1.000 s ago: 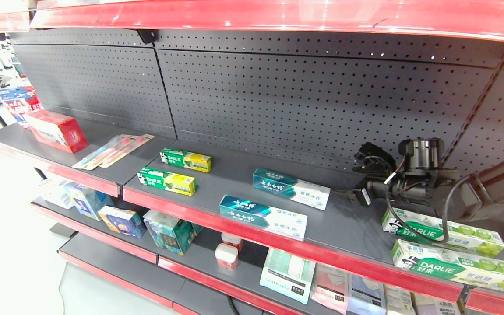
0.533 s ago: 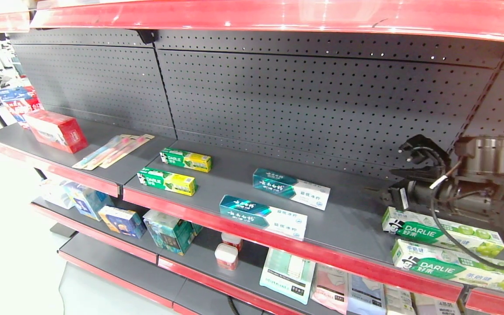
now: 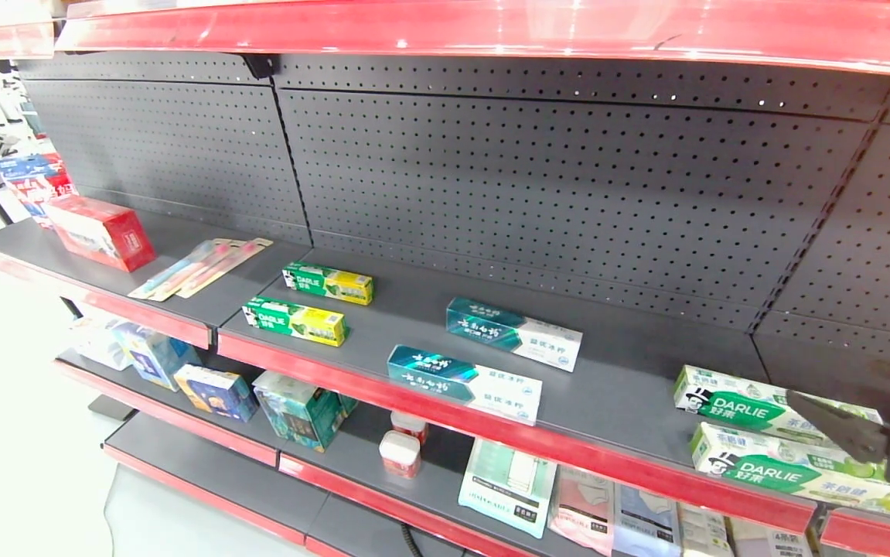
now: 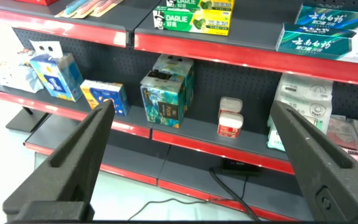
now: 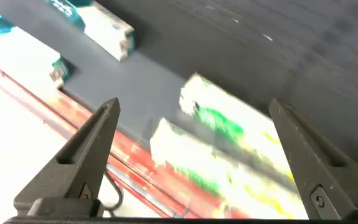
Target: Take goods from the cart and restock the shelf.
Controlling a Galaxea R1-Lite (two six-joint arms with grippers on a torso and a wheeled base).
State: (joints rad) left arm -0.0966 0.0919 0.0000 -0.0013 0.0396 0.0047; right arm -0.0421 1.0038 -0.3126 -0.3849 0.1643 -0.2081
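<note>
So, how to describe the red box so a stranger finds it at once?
Find the grey shelf under the pegboard wall and go to its left end. The red box lies there beside the toothbrush packs; the toothpaste boxes further right are green or teal.

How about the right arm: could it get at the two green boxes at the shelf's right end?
Probably yes: the right gripper hangs open right by the green boxes, with nothing between them.
</note>
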